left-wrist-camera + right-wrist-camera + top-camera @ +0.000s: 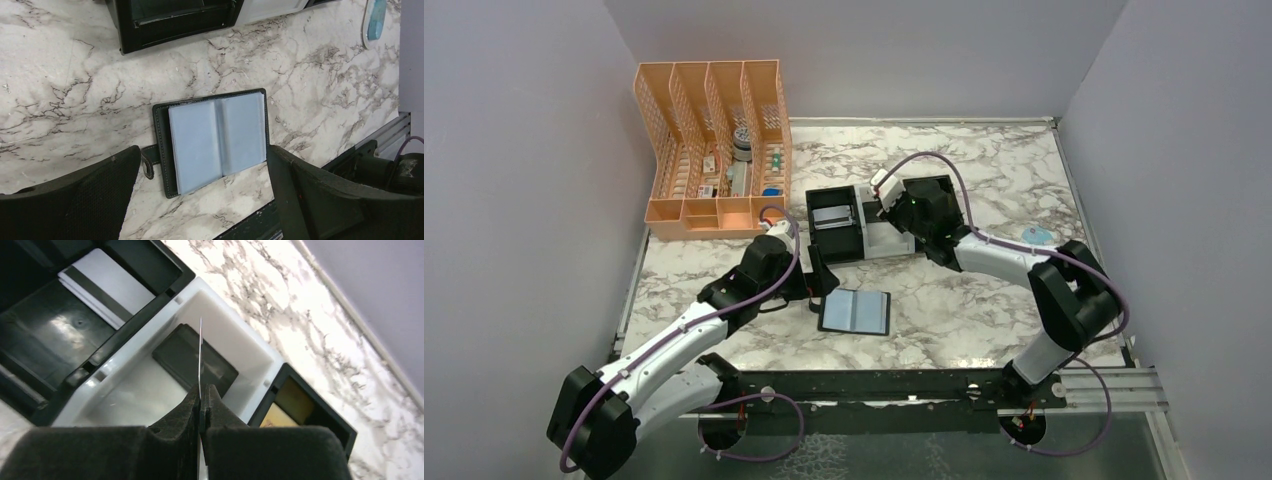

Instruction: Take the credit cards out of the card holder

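Note:
The card holder (855,311) (215,140) lies open on the marble, blue-grey lining up, its snap tab (147,160) pointing left. My left gripper (202,152) (819,280) hovers open over its near edge, one finger on each side, touching nothing. Over the white tray (135,395) (889,243), my right gripper (201,392) (886,205) is shut on a thin credit card (200,350) seen edge-on. A dark grey card (175,352) lies flat in that tray. A white card with a dark stripe (110,285) rests in the black tray (50,335) (834,222) on the left.
A second black tray (320,415), right of the white one, holds a yellowish card (295,407). An orange desk organiser (714,160) stands at the back left. A small blue-and-white object (1036,235) (375,20) lies on the right. Grey walls enclose the table.

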Robot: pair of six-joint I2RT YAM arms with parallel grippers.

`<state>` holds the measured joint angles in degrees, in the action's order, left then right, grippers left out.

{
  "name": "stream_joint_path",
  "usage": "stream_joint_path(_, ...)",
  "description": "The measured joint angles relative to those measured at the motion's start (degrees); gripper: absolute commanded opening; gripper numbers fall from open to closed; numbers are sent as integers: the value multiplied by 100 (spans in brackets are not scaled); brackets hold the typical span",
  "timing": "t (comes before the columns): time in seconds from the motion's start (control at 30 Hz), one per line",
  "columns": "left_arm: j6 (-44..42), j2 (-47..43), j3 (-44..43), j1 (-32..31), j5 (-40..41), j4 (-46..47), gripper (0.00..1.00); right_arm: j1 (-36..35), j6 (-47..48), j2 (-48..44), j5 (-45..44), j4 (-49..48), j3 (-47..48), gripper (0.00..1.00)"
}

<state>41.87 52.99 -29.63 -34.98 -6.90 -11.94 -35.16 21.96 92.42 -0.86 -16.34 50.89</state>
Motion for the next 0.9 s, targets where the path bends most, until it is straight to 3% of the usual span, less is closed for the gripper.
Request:
stream_joint_path(0.37, -48, -72, -111, 0, 92, -79, 99, 0, 1287, 868, -247, -529, 348, 1)
stream_joint_path(0.9, -26, -111, -111, 0, 140, -101, 99, -4, 2299, 1521, -164, -645, 608, 1)
